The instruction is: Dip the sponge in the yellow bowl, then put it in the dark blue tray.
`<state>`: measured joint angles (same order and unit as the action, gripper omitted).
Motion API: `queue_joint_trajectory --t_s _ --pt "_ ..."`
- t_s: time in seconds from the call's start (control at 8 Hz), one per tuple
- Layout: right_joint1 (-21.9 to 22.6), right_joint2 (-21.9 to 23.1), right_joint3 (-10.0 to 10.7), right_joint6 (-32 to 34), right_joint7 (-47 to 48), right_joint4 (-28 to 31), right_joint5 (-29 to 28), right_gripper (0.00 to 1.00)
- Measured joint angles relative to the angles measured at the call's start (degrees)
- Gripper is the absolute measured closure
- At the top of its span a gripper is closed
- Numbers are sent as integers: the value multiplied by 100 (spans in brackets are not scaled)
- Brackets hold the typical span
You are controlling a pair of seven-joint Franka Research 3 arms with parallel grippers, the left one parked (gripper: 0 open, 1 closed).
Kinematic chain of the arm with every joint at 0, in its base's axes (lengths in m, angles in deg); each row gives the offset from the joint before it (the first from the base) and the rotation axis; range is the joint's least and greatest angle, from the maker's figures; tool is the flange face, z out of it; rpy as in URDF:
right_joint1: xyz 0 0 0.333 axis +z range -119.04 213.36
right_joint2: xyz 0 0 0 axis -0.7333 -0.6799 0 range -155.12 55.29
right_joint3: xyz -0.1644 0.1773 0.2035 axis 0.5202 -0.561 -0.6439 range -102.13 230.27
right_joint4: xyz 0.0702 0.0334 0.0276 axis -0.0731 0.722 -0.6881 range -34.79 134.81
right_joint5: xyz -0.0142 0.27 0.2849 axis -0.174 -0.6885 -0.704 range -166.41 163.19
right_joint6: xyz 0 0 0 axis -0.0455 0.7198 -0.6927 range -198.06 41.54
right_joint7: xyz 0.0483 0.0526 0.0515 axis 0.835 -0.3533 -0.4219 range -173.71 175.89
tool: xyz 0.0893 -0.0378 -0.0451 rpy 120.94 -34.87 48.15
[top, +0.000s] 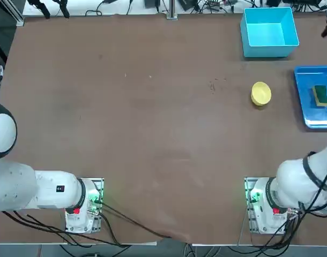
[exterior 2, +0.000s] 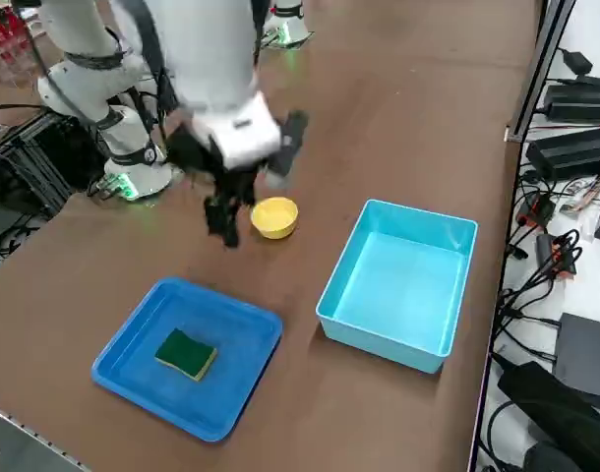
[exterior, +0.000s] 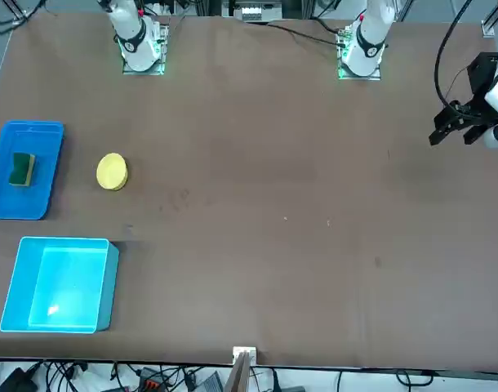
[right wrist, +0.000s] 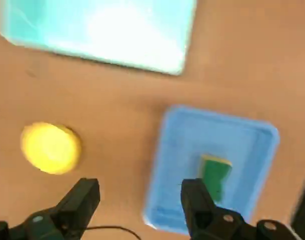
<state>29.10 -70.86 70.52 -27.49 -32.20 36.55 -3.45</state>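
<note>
Green-topped, the sponge lay flat inside the dark blue tray, whose edge the top view cut off. The right gripper hung above the brown tabletop, fingers spread wide and empty, sponge apart from them. The round yellow bowl sat beside the tray.

Top looks straight down on the surface; front faces the bases from across. The side view, raised, and the close wrist view share the dark blue tray and yellow bowl.
</note>
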Motion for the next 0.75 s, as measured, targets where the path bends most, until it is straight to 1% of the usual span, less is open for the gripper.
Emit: queue_joint_trajectory --t_s 0.12,0.25,0.62,0.75 --pt "193 218 -5 57 375 -52 -255 1" --pt "429 419 -14 145 765 -61 -332 1" --pt "1313 838 -26 390 1736 -35 -287 1" --pt "1512 984 -27 404 1917 45 -232 1"
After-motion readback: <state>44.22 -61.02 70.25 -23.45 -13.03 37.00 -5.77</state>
